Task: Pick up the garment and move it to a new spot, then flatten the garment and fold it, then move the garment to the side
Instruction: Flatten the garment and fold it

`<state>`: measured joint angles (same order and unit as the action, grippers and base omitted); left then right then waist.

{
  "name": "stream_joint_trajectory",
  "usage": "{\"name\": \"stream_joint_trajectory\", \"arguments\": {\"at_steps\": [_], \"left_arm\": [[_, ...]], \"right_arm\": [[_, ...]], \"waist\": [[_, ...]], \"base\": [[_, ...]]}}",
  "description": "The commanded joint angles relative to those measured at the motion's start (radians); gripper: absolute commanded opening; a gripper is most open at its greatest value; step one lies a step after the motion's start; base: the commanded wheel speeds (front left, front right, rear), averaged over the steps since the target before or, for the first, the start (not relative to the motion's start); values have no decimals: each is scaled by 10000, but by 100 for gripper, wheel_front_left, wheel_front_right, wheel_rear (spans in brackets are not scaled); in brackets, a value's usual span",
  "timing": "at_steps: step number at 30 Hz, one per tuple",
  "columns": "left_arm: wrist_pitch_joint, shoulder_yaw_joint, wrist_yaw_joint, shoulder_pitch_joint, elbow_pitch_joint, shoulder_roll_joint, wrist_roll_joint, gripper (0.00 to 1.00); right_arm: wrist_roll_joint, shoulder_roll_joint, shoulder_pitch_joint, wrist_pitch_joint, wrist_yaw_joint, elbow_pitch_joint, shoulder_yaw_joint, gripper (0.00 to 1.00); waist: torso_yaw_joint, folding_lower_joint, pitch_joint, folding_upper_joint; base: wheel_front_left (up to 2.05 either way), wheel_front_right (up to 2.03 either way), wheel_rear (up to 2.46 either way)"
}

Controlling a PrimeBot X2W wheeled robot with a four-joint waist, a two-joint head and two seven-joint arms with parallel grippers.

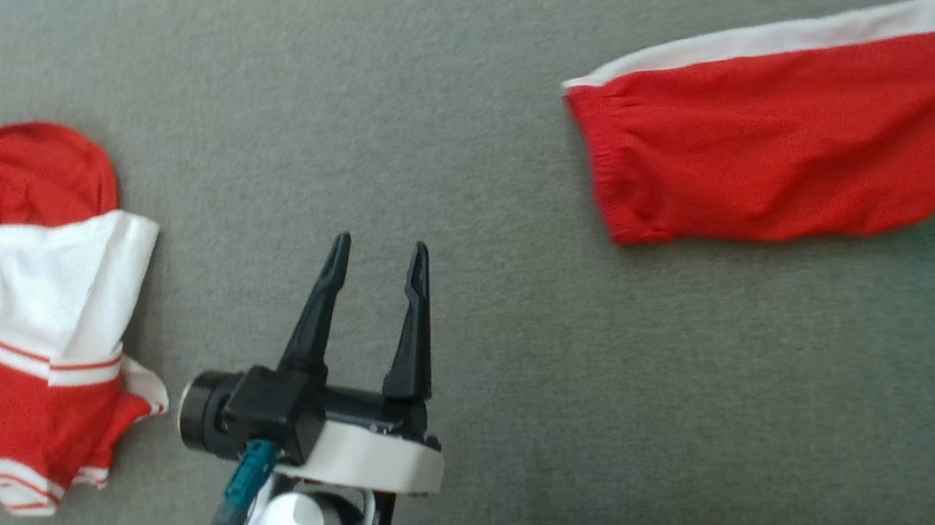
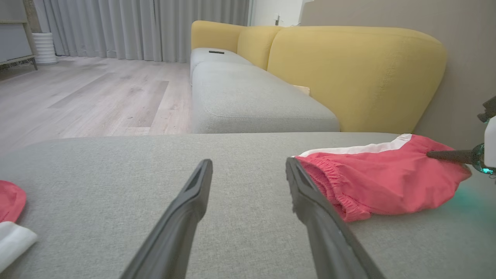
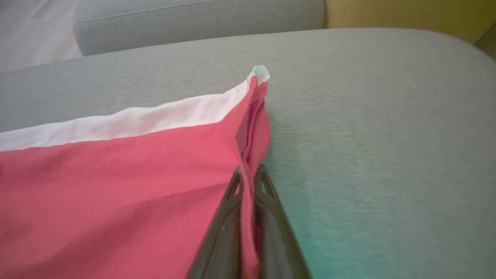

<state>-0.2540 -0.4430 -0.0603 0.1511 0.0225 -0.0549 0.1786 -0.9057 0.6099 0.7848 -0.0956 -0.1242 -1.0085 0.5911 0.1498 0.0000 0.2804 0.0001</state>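
Observation:
The garment (image 1: 792, 142) is a pair of red shorts with a white side stripe, lying on the grey cushion at the right. My right gripper (image 3: 250, 170) is shut on a fold of its red edge, and the cloth rises into a ridge between the fingers. From the left wrist view the garment (image 2: 387, 182) lies at the right, with the right gripper's fingers (image 2: 449, 155) pinching its far end. My left gripper (image 1: 381, 246) hovers open over bare cushion, well to the left of the garment, with nothing between its fingers.
A second red and white jersey (image 1: 20, 326) lies crumpled at the cushion's left end. The grey sofa seat (image 1: 535, 379) stretches between the two pieces. Yellow backrests (image 2: 348, 69) stand behind, and wooden floor (image 2: 77, 97) lies beyond the seat's edge.

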Motion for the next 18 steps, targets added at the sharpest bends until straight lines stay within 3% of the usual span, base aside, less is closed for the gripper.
{"name": "stream_joint_trajectory", "arguments": {"at_steps": [1,7,18], "left_arm": [[-78,318,72,-60,-256,32,-74,100],[-78,285,131,-143,-186,40,-115,100],[-78,317,106,-524,-28,45,-46,100]], "right_arm": [[157,573,-90,202,-65,16,150,0],[127,737,-7,382,-65,133,178,0],[-672,-229,78,441,-65,2529,319,0]], "waist": [[-274,0,-320,-1],[-393,0,-585,-1],[-261,0,-1319,-1]], "base": [[0,0,0],[0,0,0],[0,0,0]]}}
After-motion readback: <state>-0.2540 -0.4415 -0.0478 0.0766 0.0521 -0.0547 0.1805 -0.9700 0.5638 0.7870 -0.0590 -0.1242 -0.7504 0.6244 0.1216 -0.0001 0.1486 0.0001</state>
